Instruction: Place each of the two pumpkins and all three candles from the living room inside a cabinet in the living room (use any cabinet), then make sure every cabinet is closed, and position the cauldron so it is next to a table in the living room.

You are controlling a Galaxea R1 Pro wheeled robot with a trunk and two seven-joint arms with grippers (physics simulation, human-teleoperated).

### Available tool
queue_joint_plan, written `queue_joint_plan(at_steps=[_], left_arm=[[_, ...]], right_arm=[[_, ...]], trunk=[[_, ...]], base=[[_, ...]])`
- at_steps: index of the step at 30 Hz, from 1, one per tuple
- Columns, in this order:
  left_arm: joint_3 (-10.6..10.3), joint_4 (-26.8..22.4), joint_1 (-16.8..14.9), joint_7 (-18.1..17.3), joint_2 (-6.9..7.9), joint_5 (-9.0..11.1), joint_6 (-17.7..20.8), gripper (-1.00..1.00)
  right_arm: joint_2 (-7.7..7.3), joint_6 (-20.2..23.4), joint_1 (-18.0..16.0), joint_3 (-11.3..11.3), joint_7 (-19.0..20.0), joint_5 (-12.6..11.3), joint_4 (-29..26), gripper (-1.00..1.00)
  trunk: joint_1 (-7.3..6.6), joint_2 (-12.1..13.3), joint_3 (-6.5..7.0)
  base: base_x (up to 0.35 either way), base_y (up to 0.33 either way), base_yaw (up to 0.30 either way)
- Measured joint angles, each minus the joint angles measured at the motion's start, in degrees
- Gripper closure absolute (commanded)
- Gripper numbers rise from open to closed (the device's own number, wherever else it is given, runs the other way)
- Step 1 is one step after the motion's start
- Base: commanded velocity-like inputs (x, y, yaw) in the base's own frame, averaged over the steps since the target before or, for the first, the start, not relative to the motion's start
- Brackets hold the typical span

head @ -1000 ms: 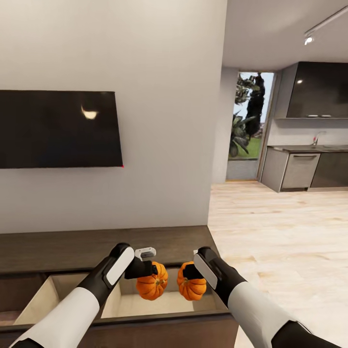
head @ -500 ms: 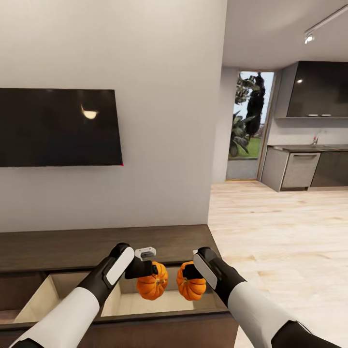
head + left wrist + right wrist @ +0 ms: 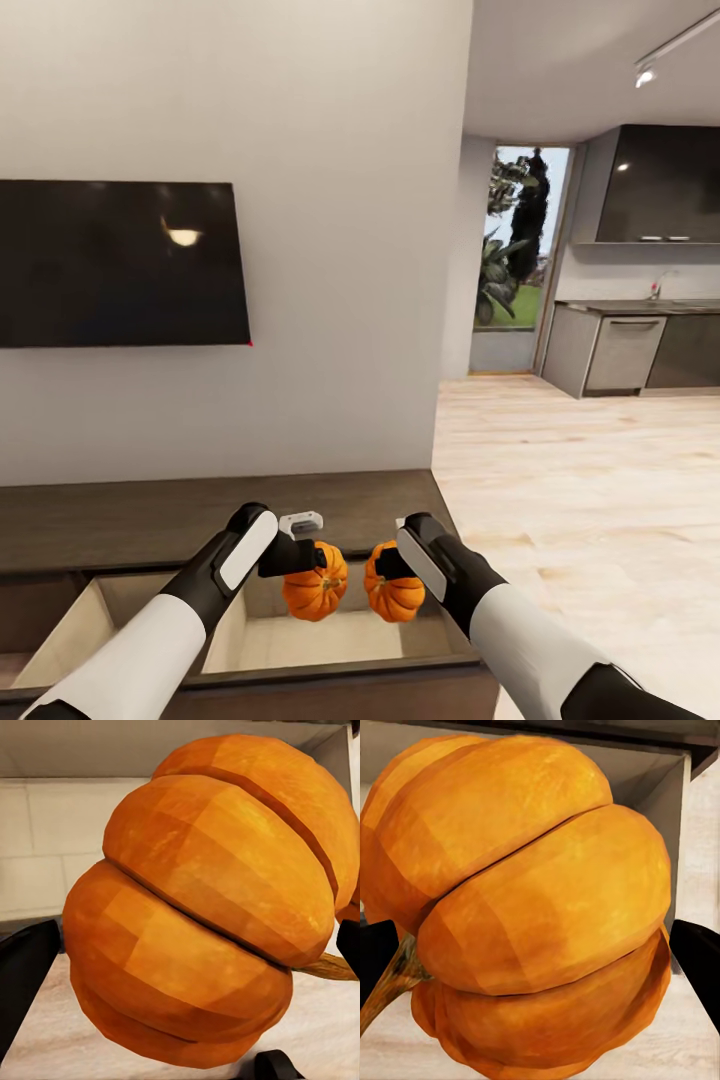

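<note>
No writing or label reads on anything. Your left gripper (image 3: 312, 570) is clamped on one ribbed orange pumpkin (image 3: 315, 595), your right gripper (image 3: 385, 565) on the second ribbed orange pumpkin (image 3: 394, 595). Both hang side by side, slightly apart, over the open pale-lined drawer (image 3: 330, 640) of the long dark brown wood cabinet (image 3: 200, 510). Each wrist view shows its pumpkin tipped sideways, with a tan stem (image 3: 394, 979) that the head view barely resolves. A black wall TV (image 3: 120, 262) hangs above.

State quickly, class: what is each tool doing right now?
Left tool: closed on the left pumpkin, above the open cabinet drawer.
Right tool: closed on the right pumpkin.
</note>
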Motion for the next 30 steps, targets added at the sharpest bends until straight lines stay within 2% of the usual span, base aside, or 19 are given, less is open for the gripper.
queue_joint_plan(at_steps=[12,17,30], left_arm=[[0.0,0.0,0.0,0.0,0.00,-0.1,0.0,1.00],[0.0,0.0,0.0,0.0,0.00,-0.1,0.1,1.00],[0.0,-0.1,0.0,0.0,0.00,0.0,1.0,1.00]], right_arm=[[0.04,-0.1,0.0,0.3,0.3,0.1,-0.2,1.00],[-0.02,-0.1,0.0,0.3,2.2,0.0,-0.2,1.00],[-0.04,0.1,0.0,0.3,2.8,0.1,-0.2,1.00]], trunk=[[0.01,0.0,0.00],[0.00,0.0,0.00],[0.02,0.0,0.00]], base=[[0.097,0.000,0.000],[0.173,0.000,0.000],[0.047,0.000,0.000]])
